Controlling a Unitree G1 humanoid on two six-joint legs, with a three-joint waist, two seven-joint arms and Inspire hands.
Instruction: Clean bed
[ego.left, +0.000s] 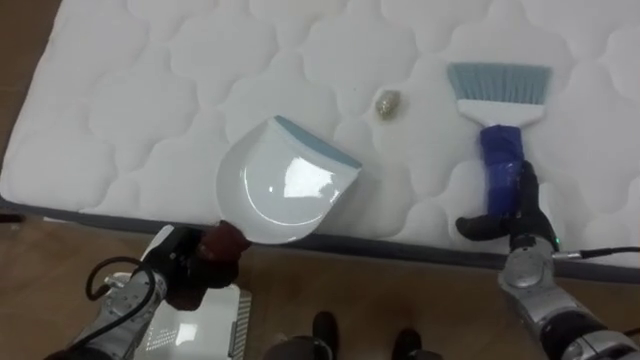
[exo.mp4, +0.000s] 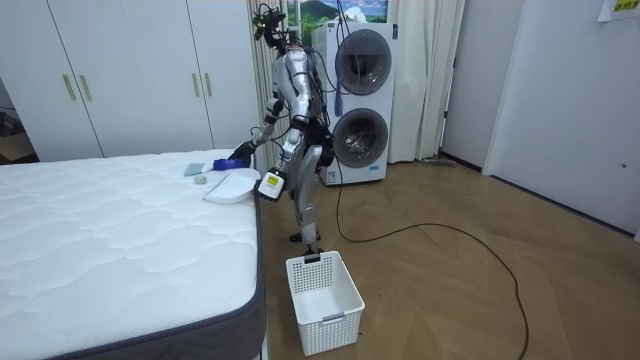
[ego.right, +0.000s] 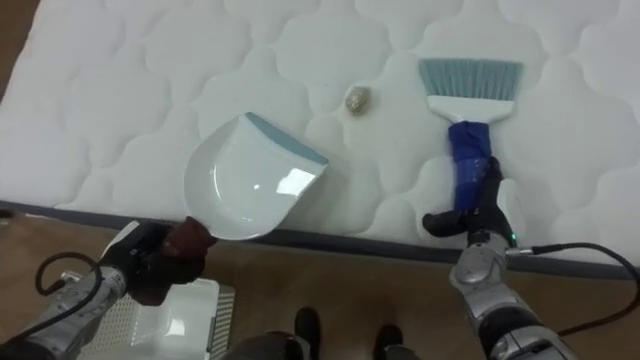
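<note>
A white dustpan (ego.left: 285, 183) with a pale blue lip lies on the white quilted mattress (ego.left: 150, 110) near its front edge. My left hand (ego.left: 205, 258) is shut on the dustpan's dark handle, just off the bed edge. A small crumpled scrap (ego.left: 388, 102) lies on the mattress between the dustpan and the brush. The hand brush (ego.left: 498, 95) has grey-blue bristles and a blue handle; its bristles rest on the bed. My right hand (ego.left: 518, 215) is open at the brush's blue handle. In the room view I stand at the bed's far side by the dustpan (exo.mp4: 232, 187).
A white laundry basket (exo.mp4: 322, 300) stands on the wooden floor near the bed's corner, and its rim (ego.left: 200, 325) shows below my left hand. Stacked washing machines (exo.mp4: 360, 100) are behind me, white wardrobes (exo.mp4: 120, 70) along the wall.
</note>
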